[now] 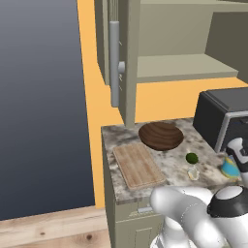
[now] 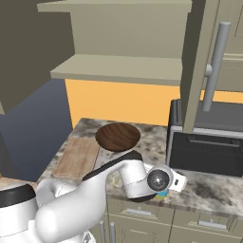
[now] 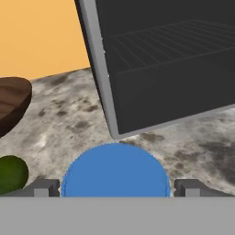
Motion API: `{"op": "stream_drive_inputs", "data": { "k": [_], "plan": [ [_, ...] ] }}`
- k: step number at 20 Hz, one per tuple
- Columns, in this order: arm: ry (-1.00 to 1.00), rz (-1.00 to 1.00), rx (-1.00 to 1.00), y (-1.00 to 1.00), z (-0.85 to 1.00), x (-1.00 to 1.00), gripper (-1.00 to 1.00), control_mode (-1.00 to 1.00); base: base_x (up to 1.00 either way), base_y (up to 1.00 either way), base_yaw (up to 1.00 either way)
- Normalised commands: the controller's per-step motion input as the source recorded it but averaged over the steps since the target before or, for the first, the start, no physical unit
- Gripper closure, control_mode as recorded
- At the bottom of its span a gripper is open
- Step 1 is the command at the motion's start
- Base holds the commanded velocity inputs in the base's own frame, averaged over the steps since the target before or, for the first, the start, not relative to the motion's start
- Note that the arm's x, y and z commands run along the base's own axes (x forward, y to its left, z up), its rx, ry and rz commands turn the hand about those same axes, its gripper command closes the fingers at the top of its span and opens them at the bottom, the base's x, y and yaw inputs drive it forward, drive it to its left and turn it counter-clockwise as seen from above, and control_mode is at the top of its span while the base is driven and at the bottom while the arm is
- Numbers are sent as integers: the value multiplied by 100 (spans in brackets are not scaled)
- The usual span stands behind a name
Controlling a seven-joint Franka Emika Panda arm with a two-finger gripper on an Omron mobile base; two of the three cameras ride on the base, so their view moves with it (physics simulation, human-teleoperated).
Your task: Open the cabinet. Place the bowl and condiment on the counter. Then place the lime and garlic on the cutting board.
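Condiment straddled on the marbled surface (image 3: 69,119)
The small blue cylindrical condiment (image 3: 115,170) is seen bottom centre, between the wide-spread fingertips (image 3: 43,187) of the gripper (image 3: 115,188)

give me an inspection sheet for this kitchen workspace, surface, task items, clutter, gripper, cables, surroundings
Surface: speckled counter, carrying everything below.
Job's things: cabinet doors open, shelves bare; bowl and condiment on the counter; lime and garlic on the counter, off the cutting board.
Clutter: black appliance at the counter's right.
Gripper: gripper open, fingertips either side of the condiment.
Cables: nothing seen.
Surroundings: orange wall, wooden floor.
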Motion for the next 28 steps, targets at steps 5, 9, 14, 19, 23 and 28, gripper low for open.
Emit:
{"op": "stream_drive_inputs", "data": {
  "k": [5,9,14,19,23,28],
  "plan": [
    [0,-1,0,0,22,-18,-100,-100,0,0,0],
    [0,-1,0,0,2,0,-100,-100,0,0,0],
    [1,0,0,1,51,-4,-100,-100,0,0,0],
    [12,0,-7,0,65,-1,-100,-100,0,0,0],
    [28,0,-11,10,42,-13,-100,-100,0,0,0],
    [28,0,-2,39,3,-1,-100,-100,0,0,0]
  ]
}}
